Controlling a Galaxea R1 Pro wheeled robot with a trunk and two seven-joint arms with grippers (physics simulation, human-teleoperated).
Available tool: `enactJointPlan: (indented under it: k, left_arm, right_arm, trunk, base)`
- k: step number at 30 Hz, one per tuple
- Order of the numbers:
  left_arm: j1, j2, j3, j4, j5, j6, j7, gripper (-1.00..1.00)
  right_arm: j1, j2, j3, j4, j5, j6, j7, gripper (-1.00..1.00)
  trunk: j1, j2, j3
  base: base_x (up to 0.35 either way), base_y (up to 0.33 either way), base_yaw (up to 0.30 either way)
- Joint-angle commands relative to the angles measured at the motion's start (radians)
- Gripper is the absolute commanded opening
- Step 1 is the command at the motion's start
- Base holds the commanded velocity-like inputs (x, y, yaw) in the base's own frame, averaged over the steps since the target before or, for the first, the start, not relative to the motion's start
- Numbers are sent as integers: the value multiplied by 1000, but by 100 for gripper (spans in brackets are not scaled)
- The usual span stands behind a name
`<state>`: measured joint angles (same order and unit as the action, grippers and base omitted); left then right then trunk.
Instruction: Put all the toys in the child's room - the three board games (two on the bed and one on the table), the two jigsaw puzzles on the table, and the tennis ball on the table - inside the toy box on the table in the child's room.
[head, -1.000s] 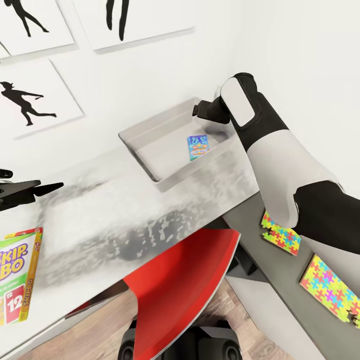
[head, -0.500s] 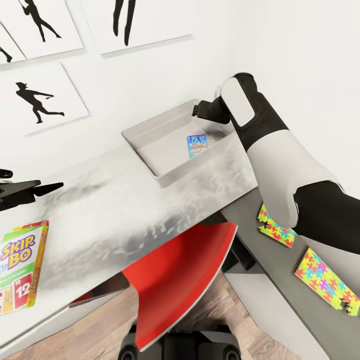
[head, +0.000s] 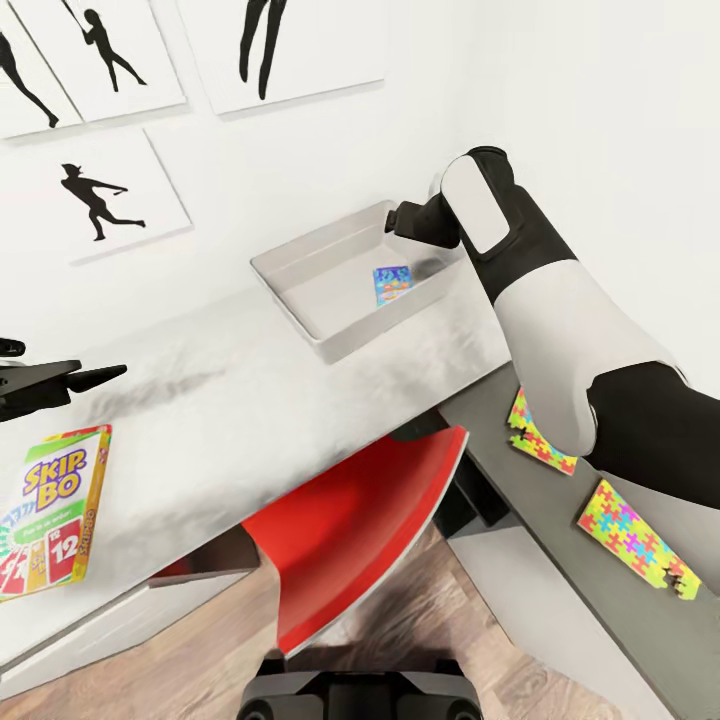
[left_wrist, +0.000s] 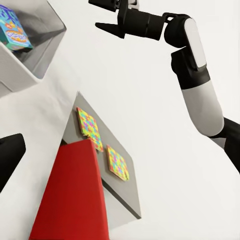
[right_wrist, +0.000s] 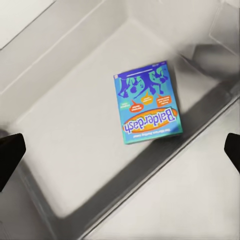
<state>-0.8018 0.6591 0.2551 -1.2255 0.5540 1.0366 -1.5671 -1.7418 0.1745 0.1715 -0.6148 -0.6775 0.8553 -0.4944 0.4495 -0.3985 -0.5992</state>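
Note:
The light grey toy box stands on the white table by the wall, with one blue board game lying flat inside it. Over the box's far corner my right gripper hangs open, and its wrist view looks down on the blue game between wide-spread fingertips. A green Skip-Bo board game lies near the table's front left. Just above it my left gripper is open and holds nothing. Two jigsaw puzzles lie on a grey surface at the right. The tennis ball and the bed are out of view.
A red chair is tucked under the white table, between it and the grey surface. Black silhouette pictures hang on the white wall behind. Wood-plank floor shows below.
The whole view has shifted, so the camera moved. Both grippers keep their pose and stay open. The blue game lies in the toy box throughout.

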Motion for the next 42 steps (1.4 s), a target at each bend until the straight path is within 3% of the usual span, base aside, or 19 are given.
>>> enactJointPlan:
  k: [1,42]
  left_arm:
    - [0,0,0,0,0,11,-4,100]
    - [0,-1,-2,0,-2,11,-4,100]
  right_arm:
    - [-1,0,2,0,-8,1,-9,100]
    - [3,0,2,-3,-8,2,-9,100]
  trunk:
    - [0,-1,0]
    - [0,-1,68]
  base:
    - [-38,0,0]
    - [-3,0,0]
